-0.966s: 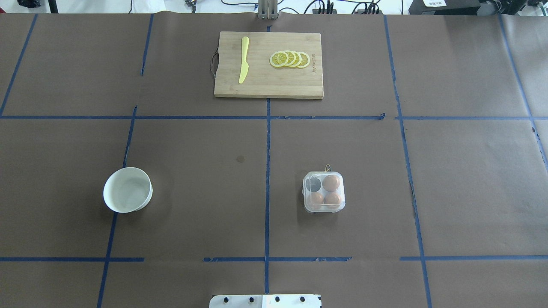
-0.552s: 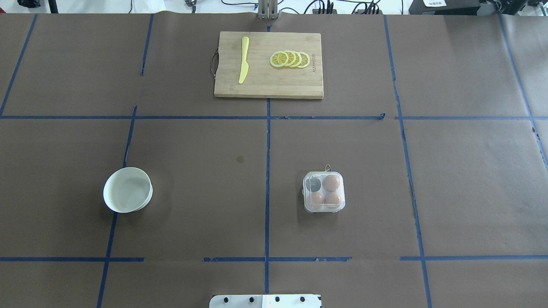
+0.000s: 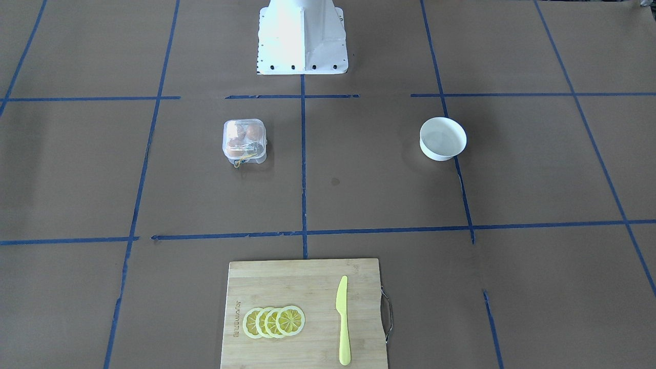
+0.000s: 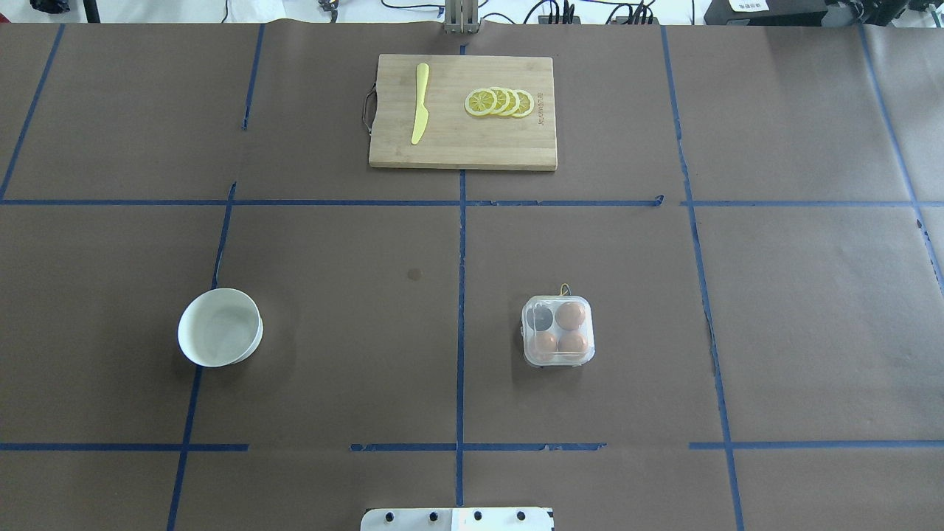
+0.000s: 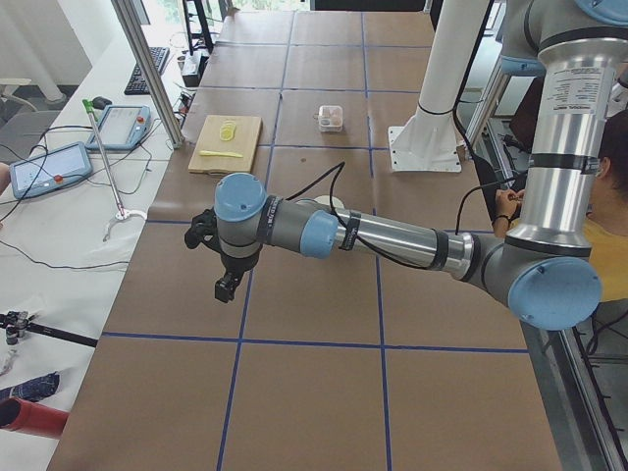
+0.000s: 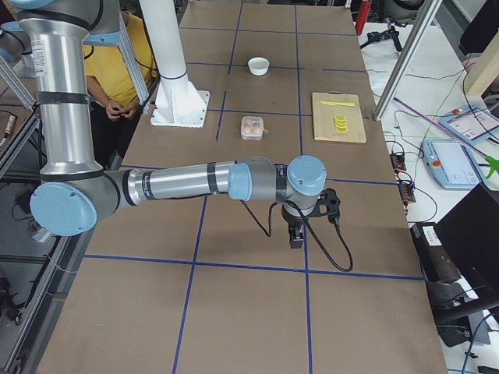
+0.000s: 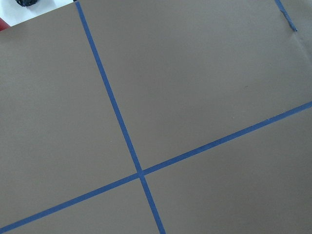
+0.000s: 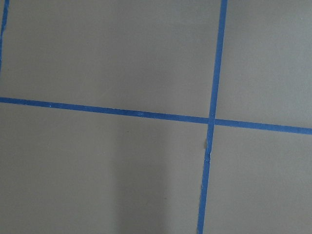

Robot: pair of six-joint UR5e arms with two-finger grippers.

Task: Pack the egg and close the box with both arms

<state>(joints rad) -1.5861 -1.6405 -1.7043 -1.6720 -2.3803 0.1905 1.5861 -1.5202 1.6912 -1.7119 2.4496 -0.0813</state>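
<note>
Brown paper with blue tape lines over the whole table [image 4: 332, 354]. Above it, near its two ends, the grey left arm [image 5: 392, 235] and right arm [image 6: 179, 183], both stretched out level and well apart from everything else. At the far side, a bamboo cutting board [image 4: 472, 151]. On the robot's left half, a white bowl [image 4: 219, 327]. On the right half, near the centre line, the clear box [image 4: 558, 361], standing flat. Left gripper [image 5: 227, 287] and right gripper [image 6: 295, 236] pointing down over bare paper; spread or pressed together, cannot tell. On the board, a yellow knife [image 4: 420, 103] beside lemon slices [image 4: 500, 102]. Inside the box, three eggs [image 4: 570, 316] in three cells. At its far edge, a thin yellow string [image 4: 566, 287].
</note>
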